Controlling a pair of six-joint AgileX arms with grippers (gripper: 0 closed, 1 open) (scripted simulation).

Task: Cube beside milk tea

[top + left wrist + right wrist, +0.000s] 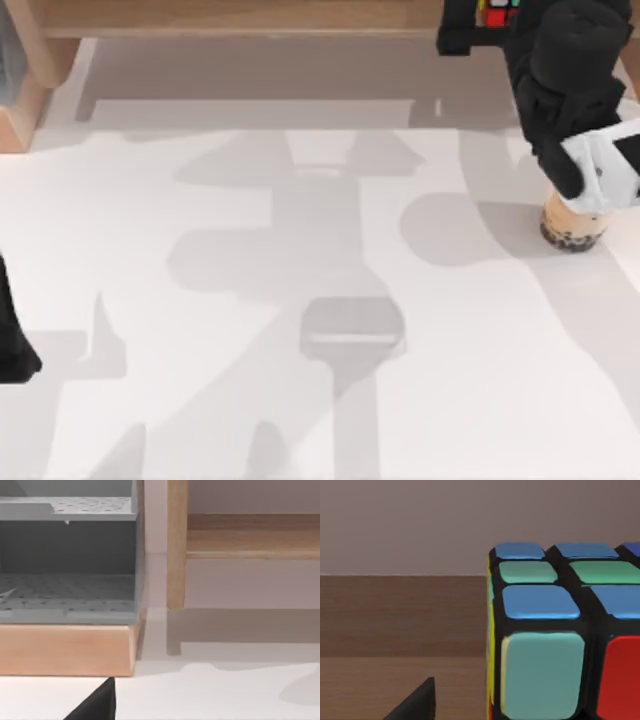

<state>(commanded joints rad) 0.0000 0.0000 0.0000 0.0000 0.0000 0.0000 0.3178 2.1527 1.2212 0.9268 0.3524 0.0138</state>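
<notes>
White table [300,400], cube [560,630] at right claw [490,20]

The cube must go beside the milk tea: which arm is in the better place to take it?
The right arm, probably. Its gripper is at the cube at the table's far right, near the milk tea. The left gripper is parked at the left edge.

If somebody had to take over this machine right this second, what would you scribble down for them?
Right gripper: at the top view's far right by the wooden shelf, close up against the cube; grip not confirmed.
Left arm: parked at the table's left edge.
Milk tea: upright on the table at the right, partly under the right arm.
Done: reach to the cube.
Left: grasp it, carry it down, set it beside the milk tea.
</notes>
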